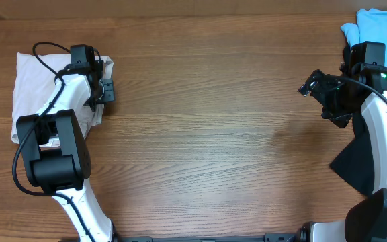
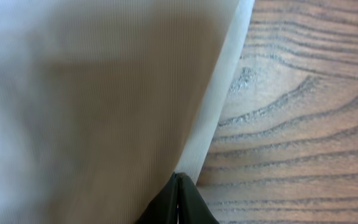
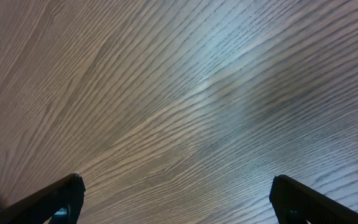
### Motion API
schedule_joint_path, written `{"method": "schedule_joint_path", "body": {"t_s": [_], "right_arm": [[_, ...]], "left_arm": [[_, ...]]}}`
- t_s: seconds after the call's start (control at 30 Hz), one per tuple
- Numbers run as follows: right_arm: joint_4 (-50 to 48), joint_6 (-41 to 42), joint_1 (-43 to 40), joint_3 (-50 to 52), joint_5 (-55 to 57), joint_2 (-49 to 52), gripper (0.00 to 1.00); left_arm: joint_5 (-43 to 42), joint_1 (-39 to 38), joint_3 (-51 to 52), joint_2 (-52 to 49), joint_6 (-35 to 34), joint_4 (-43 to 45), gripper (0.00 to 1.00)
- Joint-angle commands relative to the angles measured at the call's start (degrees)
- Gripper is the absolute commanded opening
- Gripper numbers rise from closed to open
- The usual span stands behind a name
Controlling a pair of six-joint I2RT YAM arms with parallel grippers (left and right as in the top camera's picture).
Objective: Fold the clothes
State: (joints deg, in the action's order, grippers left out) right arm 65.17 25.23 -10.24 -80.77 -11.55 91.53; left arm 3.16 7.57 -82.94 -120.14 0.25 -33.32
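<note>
Pinching shorts (image 2: pixel 104 93) edge, left gripper (image 2: pixel 178 179) low

Place: I'd call it a robotics lab bench.
Surface: one wood-grain table (image 1: pixel 213 134) fills all my views.
Rig: left arm (image 1: pixel 56 151) and right arm (image 1: pixel 381 128), white and black with exposed cables, stand at its near edge.
Props: pale shorts (image 1: pixel 29 87), blue garment (image 1: pixel 381 27) and black cloth (image 1: pixel 351 168) lie at the sides.
</note>
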Motion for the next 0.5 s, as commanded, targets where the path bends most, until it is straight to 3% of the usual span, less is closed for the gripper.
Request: {"method": "schedule_joint_path", "body": {"t_s": [0.0,0.47], "right_arm": [[-0.3,-0.2,-0.1,-0.4,0.4,-0.1,1.0],[-0.3,-0.2,-0.1,-0.4,0.4,-0.1,1.0]], "left_arm": [[1.4,0.1,0.4,-0.7,1.4,0.6,0.04],[1.8,3.4,0.7,-0.8,1.8,0.7,0.04]]}}
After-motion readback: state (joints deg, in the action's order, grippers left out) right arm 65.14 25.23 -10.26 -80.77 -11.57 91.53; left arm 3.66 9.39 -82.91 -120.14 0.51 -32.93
